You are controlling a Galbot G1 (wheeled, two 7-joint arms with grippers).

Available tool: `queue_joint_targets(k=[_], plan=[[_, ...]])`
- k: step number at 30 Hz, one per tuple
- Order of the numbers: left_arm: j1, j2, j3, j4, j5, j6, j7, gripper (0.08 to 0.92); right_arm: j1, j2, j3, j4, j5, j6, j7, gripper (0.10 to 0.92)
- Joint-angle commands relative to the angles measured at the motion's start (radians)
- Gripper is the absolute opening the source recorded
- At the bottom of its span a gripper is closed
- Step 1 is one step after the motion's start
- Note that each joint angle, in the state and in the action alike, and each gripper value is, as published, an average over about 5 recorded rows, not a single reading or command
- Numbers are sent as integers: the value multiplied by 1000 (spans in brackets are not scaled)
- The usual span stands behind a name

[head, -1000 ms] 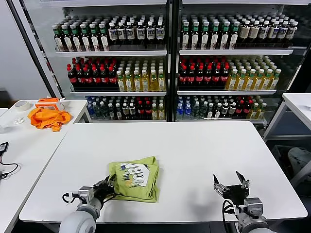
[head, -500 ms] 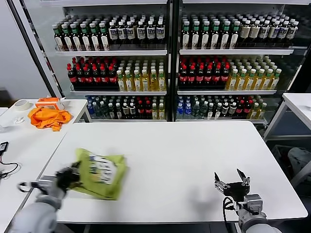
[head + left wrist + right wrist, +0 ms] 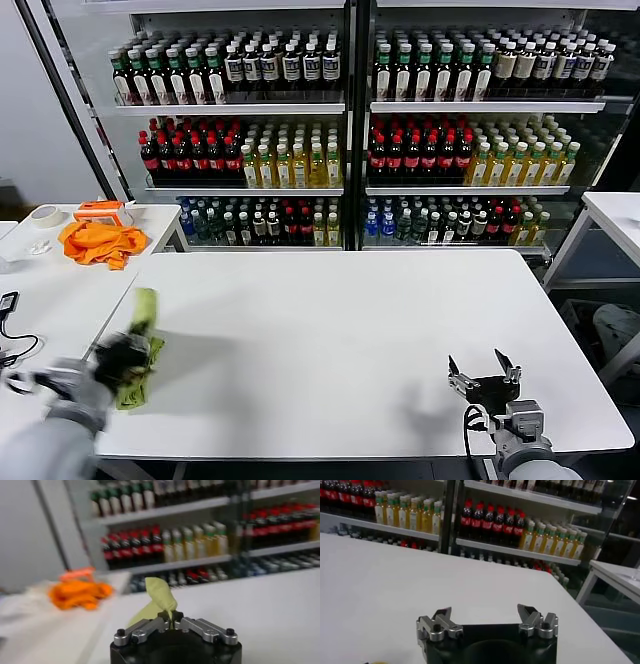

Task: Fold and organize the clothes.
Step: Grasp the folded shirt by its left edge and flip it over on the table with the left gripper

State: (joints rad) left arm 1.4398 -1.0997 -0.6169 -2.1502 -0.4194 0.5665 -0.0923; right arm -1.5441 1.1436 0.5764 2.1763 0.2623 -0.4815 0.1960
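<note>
Lime T-shirt (image 3: 140,345) hangs bunched at the bench's (image 3: 330,340) left edge; the wrist view shows the left tool (image 3: 171,622) pinching it. Right tool (image 3: 485,376) spread, near right.

No legible text: labels on the shelved bottles (image 3: 270,70) were too small to read.
</note>
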Motion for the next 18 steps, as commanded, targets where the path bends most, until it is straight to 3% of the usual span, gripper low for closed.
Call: queue_joint_targets(k=[1, 14, 18], plan=[[-74, -319, 548, 26, 274, -23, 23, 102, -13, 1, 28, 10, -3, 6, 0, 823], [-176, -304, 501, 113, 225, -19, -1, 109, -35, 4, 33, 42, -8, 8, -2, 823], [-193, -301, 504, 124, 168, -67, -18, 185, -41, 4, 37, 54, -9, 7, -3, 823]])
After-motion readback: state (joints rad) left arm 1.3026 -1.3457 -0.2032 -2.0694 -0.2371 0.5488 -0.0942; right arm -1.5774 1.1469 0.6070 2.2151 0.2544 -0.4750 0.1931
